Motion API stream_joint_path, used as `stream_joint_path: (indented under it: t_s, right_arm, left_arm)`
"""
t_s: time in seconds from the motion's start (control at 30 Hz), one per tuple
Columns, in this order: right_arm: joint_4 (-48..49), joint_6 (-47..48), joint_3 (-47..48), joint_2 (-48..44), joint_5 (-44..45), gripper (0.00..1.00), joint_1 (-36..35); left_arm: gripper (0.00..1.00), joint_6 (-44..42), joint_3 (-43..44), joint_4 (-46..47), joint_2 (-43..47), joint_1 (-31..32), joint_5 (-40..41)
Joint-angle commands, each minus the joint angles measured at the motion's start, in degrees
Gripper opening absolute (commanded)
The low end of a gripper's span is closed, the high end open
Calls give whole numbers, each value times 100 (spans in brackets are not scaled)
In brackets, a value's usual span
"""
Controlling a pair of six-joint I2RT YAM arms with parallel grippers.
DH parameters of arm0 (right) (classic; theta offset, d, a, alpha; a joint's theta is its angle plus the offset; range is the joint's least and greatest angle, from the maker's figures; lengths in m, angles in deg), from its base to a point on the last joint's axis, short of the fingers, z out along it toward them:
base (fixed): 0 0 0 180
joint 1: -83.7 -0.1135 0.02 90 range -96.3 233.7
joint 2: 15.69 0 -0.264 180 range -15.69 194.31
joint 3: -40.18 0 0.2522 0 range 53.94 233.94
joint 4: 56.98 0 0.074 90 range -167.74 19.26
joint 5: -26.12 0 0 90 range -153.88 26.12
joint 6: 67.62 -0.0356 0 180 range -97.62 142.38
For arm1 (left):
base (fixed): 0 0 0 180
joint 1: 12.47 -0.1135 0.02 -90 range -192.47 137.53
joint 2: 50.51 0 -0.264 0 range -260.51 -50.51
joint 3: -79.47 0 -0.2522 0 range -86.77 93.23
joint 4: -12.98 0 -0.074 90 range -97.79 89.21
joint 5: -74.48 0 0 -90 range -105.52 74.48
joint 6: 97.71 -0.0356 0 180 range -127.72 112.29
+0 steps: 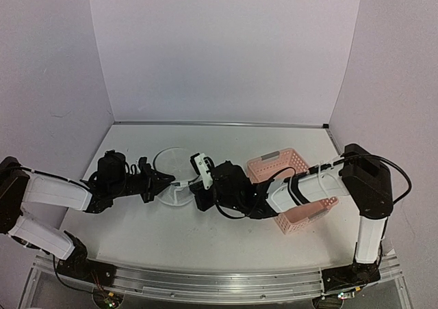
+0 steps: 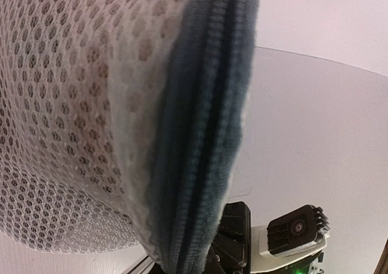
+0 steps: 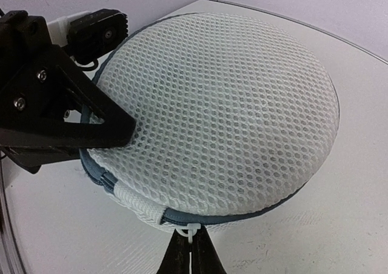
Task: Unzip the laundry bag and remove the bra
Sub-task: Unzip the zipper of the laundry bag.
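The laundry bag (image 1: 172, 165) is a white mesh pouch with a dark zipper rim, lying left of the table's centre. In the right wrist view it is a closed dome (image 3: 224, 104). My right gripper (image 3: 191, 250) is shut on the white zipper pull (image 3: 193, 230) at the bag's near edge. My left gripper (image 3: 118, 137) pinches the bag's rim from the left, one finger on the mesh and one under it. In the left wrist view the mesh (image 2: 73, 104) and blue zipper rim (image 2: 200, 134) fill about the left half of the frame. The bra is hidden; only a faint brownish tint shows through the mesh.
A pink perforated basket (image 1: 321, 210) stands right of the bag, under the right arm. White walls enclose the table at the back and sides. Both grippers (image 1: 161, 180) (image 1: 194, 194) meet at the bag.
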Motion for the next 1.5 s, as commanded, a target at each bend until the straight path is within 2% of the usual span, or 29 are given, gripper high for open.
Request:
stream_joint_path:
  t_s: [0.0,0.47,0.93,1.27,1.37,1.47]
  right_arm:
    - [-26,388,-304,-598,185,0,24]
    - [-238,990,-1353,-1437,-1133,0,693]
    - [-667,1433,-1990,-2269,-1024,0,1027]
    - [-881,1429,-2507,-2795,-606,0,1027]
    - [-966,1430,-2630,-2902,-428,0,1031]
    - [-1039,1346,-2759,-3051,-299,0,1028]
  left_arm:
    - [0,-254,229,248,71,15,-505]
    - [0,-1124,583,111,-300,13,-1966]
    - [0,-2021,1192,-512,-780,12,-3086]
    - [0,-2826,1661,-1463,-1094,23,-3491]
    - [0,-3249,1948,-2066,-1157,34,-3449]
    - [0,-4065,2461,-3279,-1241,49,-3125]
